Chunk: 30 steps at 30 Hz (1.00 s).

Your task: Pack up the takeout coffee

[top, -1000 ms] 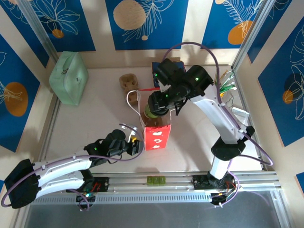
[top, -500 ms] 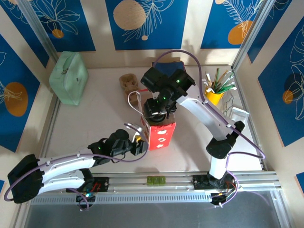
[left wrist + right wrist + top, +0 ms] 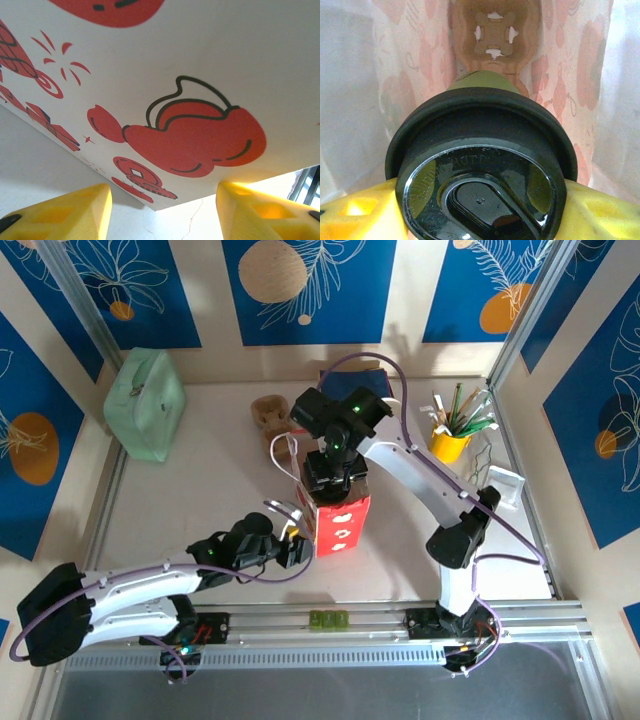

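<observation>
The right pincer (image 3: 479, 212) is closed partway on the black-lidded takeout coffee (image 3: 481, 145), a yellow finger (image 3: 357, 210) pressing each side. Beneath it, deep in the paper bag (image 3: 340, 525), lies a cardboard carrier (image 3: 494, 35). The left pincer (image 3: 162, 212) stands open against the bag's outer wall. Dropped off-centre, I'd say the cup misses its slot and tips.

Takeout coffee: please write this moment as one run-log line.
right gripper: shut on takeout coffee | takeout coffee: lid on, inside paper bag, above cardboard carrier | left gripper: open, beside paper bag
</observation>
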Each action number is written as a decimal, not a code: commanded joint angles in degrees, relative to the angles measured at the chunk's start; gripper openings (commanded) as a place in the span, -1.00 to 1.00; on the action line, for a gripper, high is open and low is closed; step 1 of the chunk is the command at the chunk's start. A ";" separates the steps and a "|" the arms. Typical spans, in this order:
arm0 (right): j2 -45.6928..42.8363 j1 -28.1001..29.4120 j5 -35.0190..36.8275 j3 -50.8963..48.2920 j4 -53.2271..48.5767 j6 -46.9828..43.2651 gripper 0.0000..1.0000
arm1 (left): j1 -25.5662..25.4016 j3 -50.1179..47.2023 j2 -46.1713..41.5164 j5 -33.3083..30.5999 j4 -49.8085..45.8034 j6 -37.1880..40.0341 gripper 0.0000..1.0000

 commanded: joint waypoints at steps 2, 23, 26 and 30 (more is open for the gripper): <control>1.20 -0.80 0.22 0.32 -8.61 -0.68 0.26 | -0.65 0.03 -2.02 -0.92 0.35 1.22 0.15; 3.29 -2.54 -0.20 -1.43 -7.33 -1.57 0.24 | -0.75 -1.00 -7.17 -4.07 -3.89 3.57 0.15; 3.14 -2.69 -0.72 -2.38 -6.61 -1.71 0.24 | -0.77 -1.01 -7.16 -4.02 -3.79 3.52 0.16; 3.15 -2.54 -1.16 -3.30 -5.99 -1.79 0.24 | -0.75 -1.00 -7.16 -4.05 -3.87 3.62 0.16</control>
